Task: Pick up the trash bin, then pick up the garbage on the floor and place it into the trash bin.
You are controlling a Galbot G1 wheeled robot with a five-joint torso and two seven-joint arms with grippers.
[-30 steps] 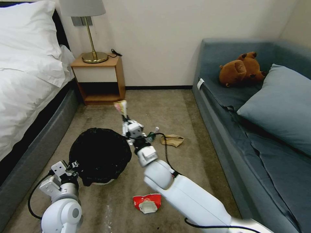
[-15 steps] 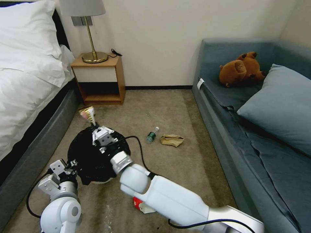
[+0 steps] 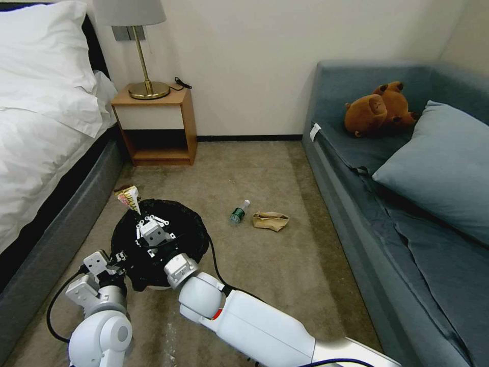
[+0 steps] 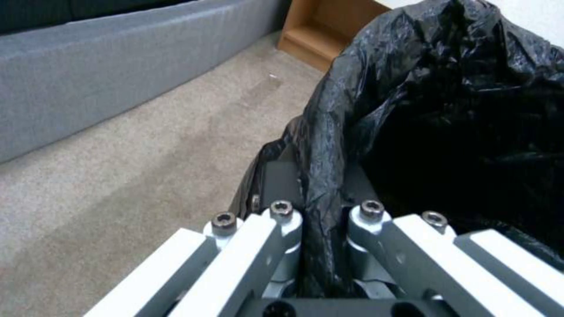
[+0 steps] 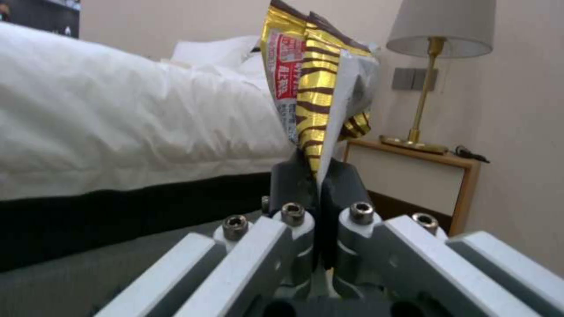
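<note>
The bed [image 3: 35, 117] runs along my left and the sofa [image 3: 407, 204] along my right, with the carpeted floor [image 3: 285, 265] between them and a nightstand [image 3: 155, 125] against the far wall carrying a lamp [image 3: 140, 51]. A cushion [image 3: 443, 168] and a brown plush toy [image 3: 379, 109] lie on the sofa.

The bin [image 3: 158, 239] is close in front of me, toward the bed side, its black bag [image 4: 447, 114] crinkled over the rim. My left tool [image 3: 116, 261] is closed on that rim at the near-left edge; in the left wrist view the fingers [image 4: 282, 189] pinch a fold of the bag between them.

My right arm reaches across from the lower right, and my right tool [image 3: 141, 220] is over the bin's mouth, toward its far-left side. It is clamped on the lower end of the wrapper [image 3: 130, 198], which sticks up and away past the bin's far rim toward the bed. In the right wrist view the wrapper [image 5: 311, 88] shows gold with dark stripes and a red-and-white printed panel, standing upright out of the shut fingers [image 5: 291, 180].

Farther out on the floor, well apart from the bin, the bottle [image 3: 239, 211] lies on its side with its white cap pointing away from me, and the paper bag [image 3: 271, 220] lies just beside it on the sofa side.
</note>
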